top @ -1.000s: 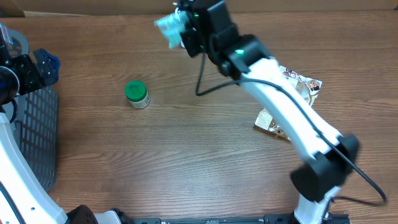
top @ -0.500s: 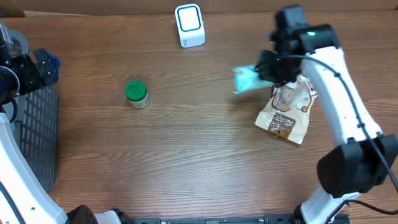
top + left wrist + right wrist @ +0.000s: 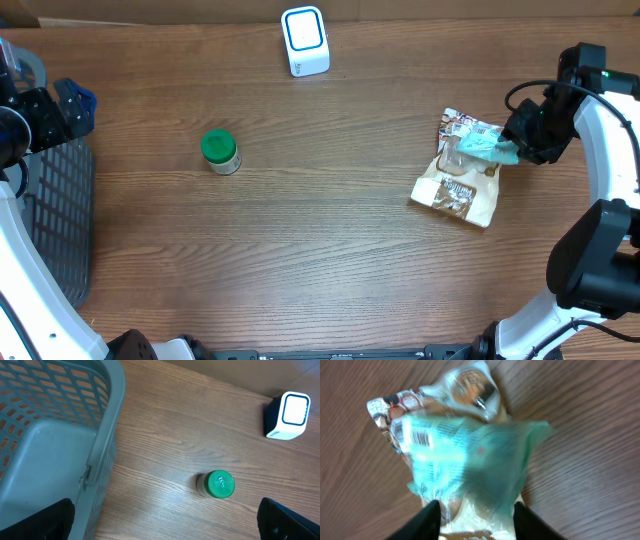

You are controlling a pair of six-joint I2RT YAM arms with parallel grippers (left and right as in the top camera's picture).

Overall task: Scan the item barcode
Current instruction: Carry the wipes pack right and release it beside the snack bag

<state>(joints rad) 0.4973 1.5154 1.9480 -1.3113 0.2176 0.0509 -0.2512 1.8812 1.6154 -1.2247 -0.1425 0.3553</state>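
Observation:
A teal packet (image 3: 487, 147) lies over the top of a brown-and-white snack bag (image 3: 458, 190) at the right of the table. My right gripper (image 3: 520, 138) is right beside it. In the right wrist view the teal packet (image 3: 470, 460) is blurred, its barcode (image 3: 420, 437) faces the camera, and its lower edge sits loose between my right gripper's (image 3: 477, 520) parted fingers. The white scanner (image 3: 304, 40) with a blue outline stands at the far edge. My left gripper (image 3: 165, 520) hangs wide open over bare wood at the far left, holding nothing.
A small jar with a green lid (image 3: 219, 150) stands left of centre, also in the left wrist view (image 3: 217, 485). A grey mesh basket (image 3: 50, 220) sits at the left edge, close beside my left gripper. The scanner (image 3: 287, 415) shows at the upper right of that view.
My right arm swung from the scanner back to the right side with the teal packet, lowered it onto the snack bag, and its fingers have parted. The left arm has not moved.

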